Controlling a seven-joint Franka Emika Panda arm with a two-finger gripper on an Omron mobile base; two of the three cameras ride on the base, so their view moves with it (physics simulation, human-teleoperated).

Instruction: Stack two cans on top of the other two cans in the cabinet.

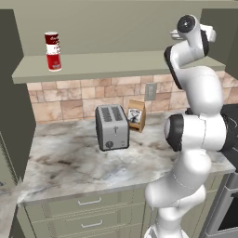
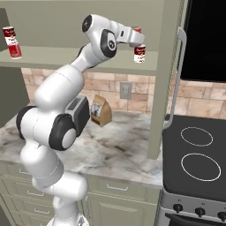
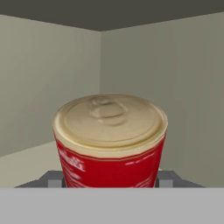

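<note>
1. Hand [image 2: 137, 43] is up inside the cabinet [image 2: 88, 62] at its right end, closed partway on a small red/white can [image 2: 140, 54]. In hand view that can [image 3: 110, 142] sits right between the two finger tips, pale lid up, cabinet's back corner behind it.
2. Can looks upright, seemingly resting on or just above another red/white can on the shelf; can't tell which. A bit of red shows just behind the hand in right base view, prob the top of this can, too hidden to be sure.
3. Far left of same shelf: a two-high stack [image 1: 53, 51], red/white, upright, well apart from the hand. So, judging from that, one pair is done, second pair left.
4. Step in hand, as I read it: seat this can on its partner right below & let go.
5. To do it well: keep grip firm, keep can vertical, centre rim over rim, lower slowly, release only once seated.
6. Risk: shelf ceiling is low-ish, side panel close; watch wrist clearance. Off-centre drop = can rolls off.
7. Table [image 1: 69, 158] below w/ toaster [image 1: 112, 127] & bag [image 1: 136, 115] not involved.
</note>
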